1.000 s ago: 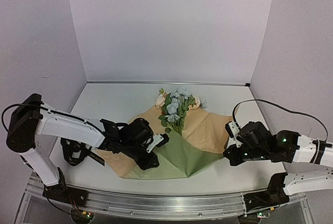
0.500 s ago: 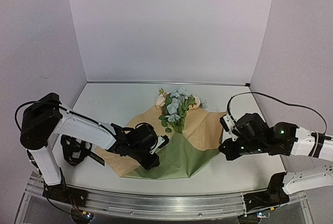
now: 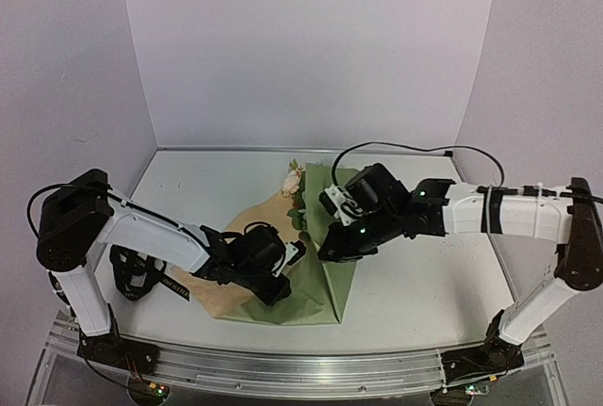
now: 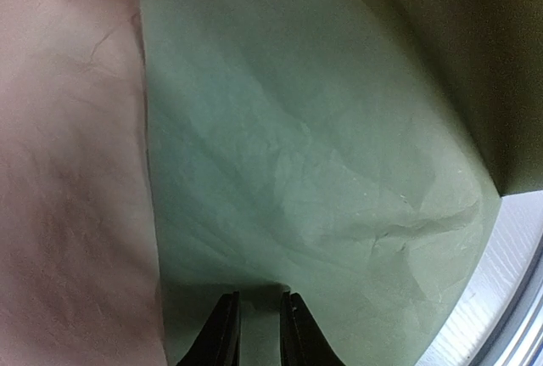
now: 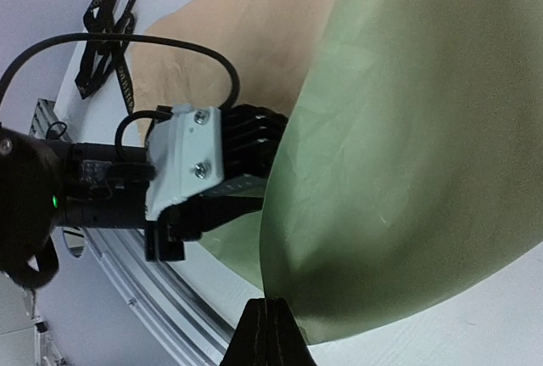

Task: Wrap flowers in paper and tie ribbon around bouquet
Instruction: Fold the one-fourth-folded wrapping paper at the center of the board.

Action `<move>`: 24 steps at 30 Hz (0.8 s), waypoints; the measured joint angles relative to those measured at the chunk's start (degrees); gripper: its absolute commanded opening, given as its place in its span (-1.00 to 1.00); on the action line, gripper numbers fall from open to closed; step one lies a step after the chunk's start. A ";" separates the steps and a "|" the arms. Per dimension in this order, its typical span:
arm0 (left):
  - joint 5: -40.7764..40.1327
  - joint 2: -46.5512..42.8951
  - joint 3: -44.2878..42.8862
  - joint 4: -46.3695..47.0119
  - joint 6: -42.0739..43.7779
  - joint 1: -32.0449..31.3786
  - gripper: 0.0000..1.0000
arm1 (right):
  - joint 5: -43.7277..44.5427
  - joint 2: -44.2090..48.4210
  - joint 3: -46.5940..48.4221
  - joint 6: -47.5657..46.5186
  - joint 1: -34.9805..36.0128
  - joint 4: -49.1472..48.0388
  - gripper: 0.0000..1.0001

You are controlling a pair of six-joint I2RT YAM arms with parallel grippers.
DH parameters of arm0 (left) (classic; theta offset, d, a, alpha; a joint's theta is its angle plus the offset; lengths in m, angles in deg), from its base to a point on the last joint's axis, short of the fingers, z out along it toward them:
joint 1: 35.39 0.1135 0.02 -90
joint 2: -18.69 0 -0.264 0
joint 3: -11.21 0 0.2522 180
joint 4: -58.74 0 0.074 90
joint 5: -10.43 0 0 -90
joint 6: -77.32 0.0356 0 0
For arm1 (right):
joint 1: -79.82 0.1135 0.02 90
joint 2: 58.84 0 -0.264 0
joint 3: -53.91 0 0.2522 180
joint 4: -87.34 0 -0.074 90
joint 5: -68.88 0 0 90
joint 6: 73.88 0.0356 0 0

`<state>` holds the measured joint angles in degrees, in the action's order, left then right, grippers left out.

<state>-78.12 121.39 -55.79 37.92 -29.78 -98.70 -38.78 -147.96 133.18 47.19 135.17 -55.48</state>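
Observation:
The paper (image 3: pixel 328 285) lies mid-table, sage green on its folded part and tan-peach (image 3: pixel 219 285) at the left. My right gripper (image 3: pixel 330 251) is shut on the paper's edge (image 5: pixel 293 239) and holds that flap lifted over the flowers (image 3: pixel 294 182), of which only a cream bloom and some leaves show. My left gripper (image 3: pixel 283 272) rests low on the paper, its jaws a narrow gap apart with green paper (image 4: pixel 322 171) showing between the fingers (image 4: pixel 222 332). The black ribbon (image 3: pixel 139 276) lies heaped at the left, apart from both grippers.
The metal rail (image 3: pixel 283 368) runs along the near edge. White walls close in the back and sides. In the right wrist view the left arm's white wrist block (image 5: pixel 191 152) sits right beside the lifted flap, with the ribbon (image 5: pixel 109 18) beyond it.
My right arm has swung left, carrying the paper's right side up and over the flowers, which are now mostly covered. My left gripper has stayed low on the paper.

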 measured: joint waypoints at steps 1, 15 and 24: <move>-0.37 -0.13 0.36 0.19 -0.11 0.00 -0.64 | -1.27 -1.88 1.25 0.74 -0.15 -0.32 -1.00; -4.77 -11.71 6.14 -0.87 -3.82 0.26 -0.44 | -15.17 -22.16 8.95 15.75 -4.05 -11.58 -1.00; -4.11 -21.29 8.56 -2.64 -10.11 5.87 0.02 | -18.88 -27.64 11.11 20.13 -4.04 -15.28 -1.00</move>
<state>-82.23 100.10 -47.23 35.28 -39.88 -92.83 -57.66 -175.60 144.29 67.32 131.13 -70.77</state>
